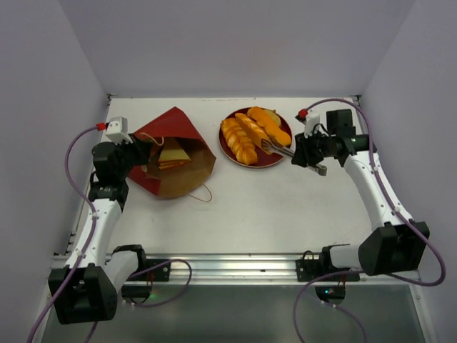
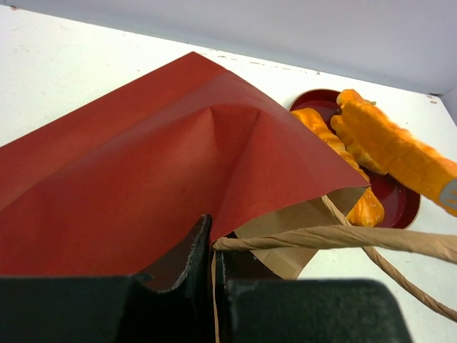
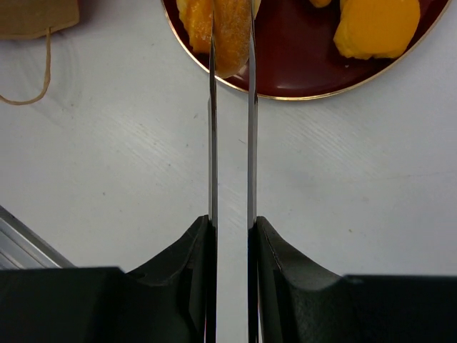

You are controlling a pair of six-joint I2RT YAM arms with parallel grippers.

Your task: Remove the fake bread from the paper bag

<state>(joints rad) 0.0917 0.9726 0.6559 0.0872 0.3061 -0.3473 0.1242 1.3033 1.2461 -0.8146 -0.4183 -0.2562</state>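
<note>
In the top view my left pincer (image 1: 139,152) sits at the left of the frame, against the left edge of the paper bag (image 1: 168,125). The left wrist view shows it (image 2: 212,243) closed on the bag's (image 2: 143,179) red paper edge, which is pinched between the two dark fingers. A cord handle (image 2: 343,236) runs off to the right just beside them. The bag lies on its side on the table (image 1: 285,207), with its brown-lined mouth facing the lower right of the frame. A yellow sandwich wedge (image 1: 173,156) is visible inside the mouth.

The rest of the fake bread lies on a dark red plate (image 1: 265,161) at upper centre, well apart from the bag. There is a braided loaf (image 1: 235,139) on the left, a long bun (image 1: 253,130) in the middle and a roll (image 1: 275,125) on the right.

My right pincer (image 1: 296,153) is just right of the plate and is clamped on a pair of metal tongs (image 1: 277,148). In the right wrist view its fingers (image 3: 232,229) press on the tongs (image 3: 213,143) from both sides. The two blades run straight up the frame, over the plate's (image 3: 300,64) rim. The end of the long bun (image 3: 232,36) fills the gap between their tips. I cannot tell whether that bun is resting on the plate or raised off it.
</note>
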